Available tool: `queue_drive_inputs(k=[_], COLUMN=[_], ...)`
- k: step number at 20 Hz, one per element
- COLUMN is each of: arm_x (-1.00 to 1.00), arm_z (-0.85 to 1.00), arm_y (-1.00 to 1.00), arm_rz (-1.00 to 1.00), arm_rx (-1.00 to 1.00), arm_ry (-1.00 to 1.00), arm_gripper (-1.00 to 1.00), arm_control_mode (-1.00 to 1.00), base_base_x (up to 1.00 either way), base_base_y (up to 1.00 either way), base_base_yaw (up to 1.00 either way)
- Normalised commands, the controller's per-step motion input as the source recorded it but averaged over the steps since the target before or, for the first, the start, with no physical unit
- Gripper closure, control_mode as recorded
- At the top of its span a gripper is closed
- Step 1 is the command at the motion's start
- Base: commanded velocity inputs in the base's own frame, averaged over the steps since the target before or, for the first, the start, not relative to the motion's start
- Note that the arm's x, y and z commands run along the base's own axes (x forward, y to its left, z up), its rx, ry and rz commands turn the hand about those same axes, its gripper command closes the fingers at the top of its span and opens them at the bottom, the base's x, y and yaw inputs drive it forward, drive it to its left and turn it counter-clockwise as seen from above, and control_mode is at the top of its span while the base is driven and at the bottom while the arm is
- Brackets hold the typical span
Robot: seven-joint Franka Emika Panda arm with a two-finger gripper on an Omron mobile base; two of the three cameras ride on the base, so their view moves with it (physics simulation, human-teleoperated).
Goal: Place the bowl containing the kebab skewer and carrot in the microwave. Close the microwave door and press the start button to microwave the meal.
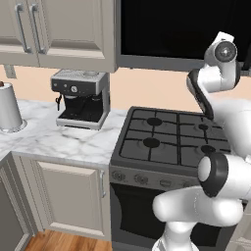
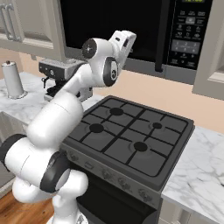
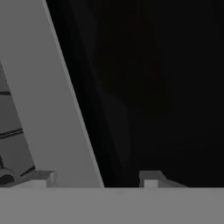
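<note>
Kitchen stove (image 2: 131, 135) lies below the microwave (image 2: 144, 30), whose buttons face right; claw (image 3: 94, 177) apart, grasping nothing.

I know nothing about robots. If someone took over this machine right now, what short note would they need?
Gripper: open, nothing between its fingers, raised close to the microwave door.
Microwave: mounted above the stove; the door looks shut, and the dark glass hides whatever is inside.
Done: door apparently closed.
Left: confirm the bowl is inside, then press start on the control panel.
</note>
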Motion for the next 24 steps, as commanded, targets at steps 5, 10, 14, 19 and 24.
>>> queue_drive_inputs(k=[5, 10, 14, 19, 24], arm_x=[0.74, -0.50, -0.84, -0.97, -1.00], arm_z=[0.00, 0.00, 0.05, 0.02, 0.00], arm_y=[-0.48, 0.23, 0.52, 0.23, 0.00], arm_rz=[0.29, 0.05, -0.02, -0.20, -0.35], arm_rx=[0.12, 0.00, 0.01, 0.18, 0.38], arm_ry=[0.03, -0.02, -0.16, -0.22, -0.26], arm_gripper=[-1.00, -1.00, -1.00, -1.00, -1.00], arm_control_mode=[-1.00, -1.00, -1.00, -1.00, -1.00], base_base_x=[0.00, 0.00, 0.00, 0.00, 0.00], base_base_y=[0.00, 0.00, 0.00, 0.00, 0.00], base_base_yaw=[0.00, 0.00, 0.00, 0.00, 0.00])
